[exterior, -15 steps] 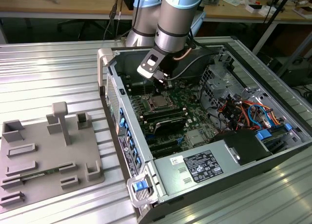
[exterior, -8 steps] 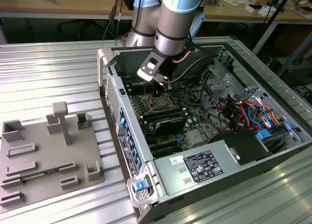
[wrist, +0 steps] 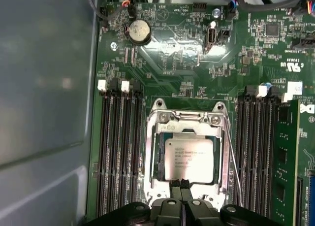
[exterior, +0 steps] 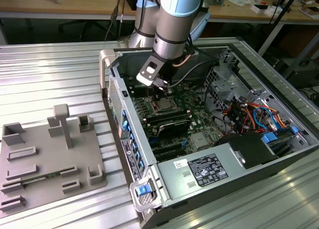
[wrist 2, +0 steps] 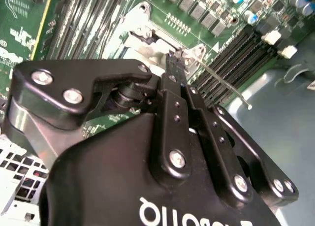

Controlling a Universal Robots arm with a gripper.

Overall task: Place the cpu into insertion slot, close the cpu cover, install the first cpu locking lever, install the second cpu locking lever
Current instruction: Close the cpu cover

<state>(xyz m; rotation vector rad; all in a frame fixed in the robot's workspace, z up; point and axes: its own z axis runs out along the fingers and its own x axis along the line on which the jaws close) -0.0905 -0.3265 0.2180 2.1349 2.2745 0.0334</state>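
The cpu [wrist: 189,159], square and silvery-grey, is lying flat in the insertion slot [wrist: 157,159], whose dark edge is showing around it. The cpu cover [wrist: 187,118], a thin silvery frame, seems to be resting down over it. One thin wire locking lever [wrist: 233,167] is slanting free beside the cover.

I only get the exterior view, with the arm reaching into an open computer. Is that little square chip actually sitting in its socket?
Observer: Yes. In the first wrist view the cpu lies flat and shows through the cut-out of the cover.
Operator: Are the claws open?
Observer: No. In both wrist views the gripper is shut, with its tips by the cover's edge.
Operator: Is anything sticking up?
Observer: In the second wrist view a thin lever rises free beside the socket.
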